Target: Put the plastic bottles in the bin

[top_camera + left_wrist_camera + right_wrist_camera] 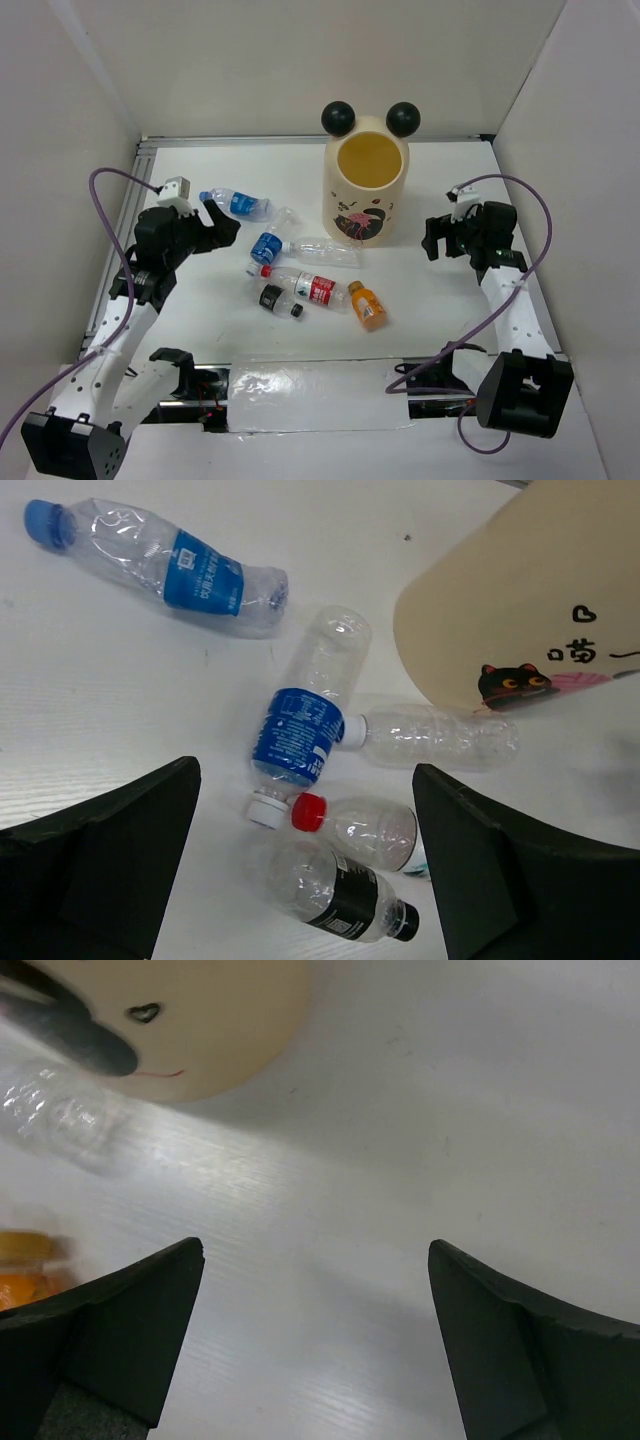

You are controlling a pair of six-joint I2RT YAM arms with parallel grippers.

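Since all six plastic bottles [310, 287] lie flat on the bench [200, 330] and none shows in the yellow inside of the bin [366, 190], the job looks unstarted. The bin stands upright near the middle of the far edge. The bottles cluster just in front of it, somewhat toward the left edge, and several touch one another. The left hand [220, 226] hovers beside them, fingers spread wide with nothing between. The right hand [432, 240], likewise spread and empty, hangs over bare bench toward the right edge. The blue-capped bottle [165, 568] lies apart from the heap, so it seems the easiest first pick. These bottles look empty, so they are probably very light, thin-walled, and apt to dent, roll and slip. I would close gently across the labelled middle, at right angles to its length. The short orange bottle [368, 308] looks stiffer.
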